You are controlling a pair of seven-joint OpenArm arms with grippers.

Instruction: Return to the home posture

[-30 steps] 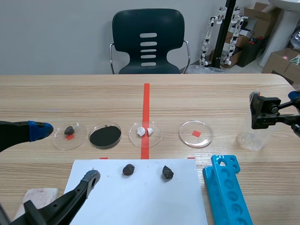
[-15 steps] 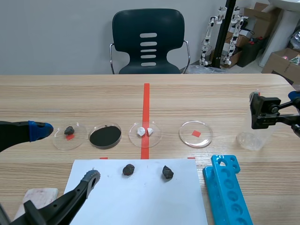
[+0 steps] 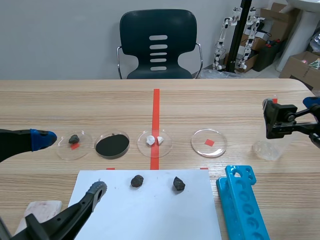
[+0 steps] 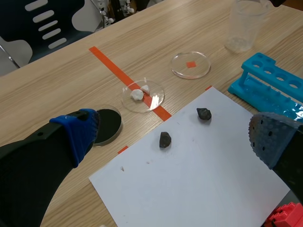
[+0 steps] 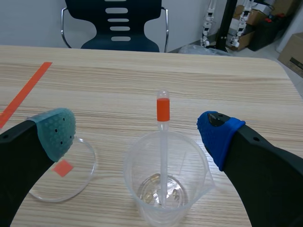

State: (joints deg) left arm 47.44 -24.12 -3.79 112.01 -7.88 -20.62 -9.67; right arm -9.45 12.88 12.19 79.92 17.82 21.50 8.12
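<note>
Both arms are raised at the sides of the table (image 3: 60, 100) right now. The left tool (image 4: 175, 137) is wide open and holds nothing. One blue pad is next to the dish with the small dark rock, and the other pad is over the far corner of the white paper (image 4: 189, 179).

The right tool (image 5: 137, 132) is spread open too. The clear beaker (image 5: 137, 175) sits in the gap between its fingers, and neither pad is touching it. A pipette with an orange band (image 5: 163, 109) stands upright in the beaker, tip down at the bottom.

Along the middle of the table there's a row of four dishes:
- one with a small dark rock (image 3: 74, 139)
- the black powder one
- one with white bits (image 3: 154, 140), sitting on the red tape line
- an empty clear dish (image 3: 208, 142) over a red square mark, just beside the beaker

Two more dark lumps (image 3: 137, 180) (image 3: 178, 184) lie on the paper, well apart from each other. A blue tube rack (image 3: 242, 202) lies beside the paper on the right arm's side. There's a pale block (image 3: 42, 210) by the left arm, and a dark chair (image 3: 158, 45) behind the table.
</note>
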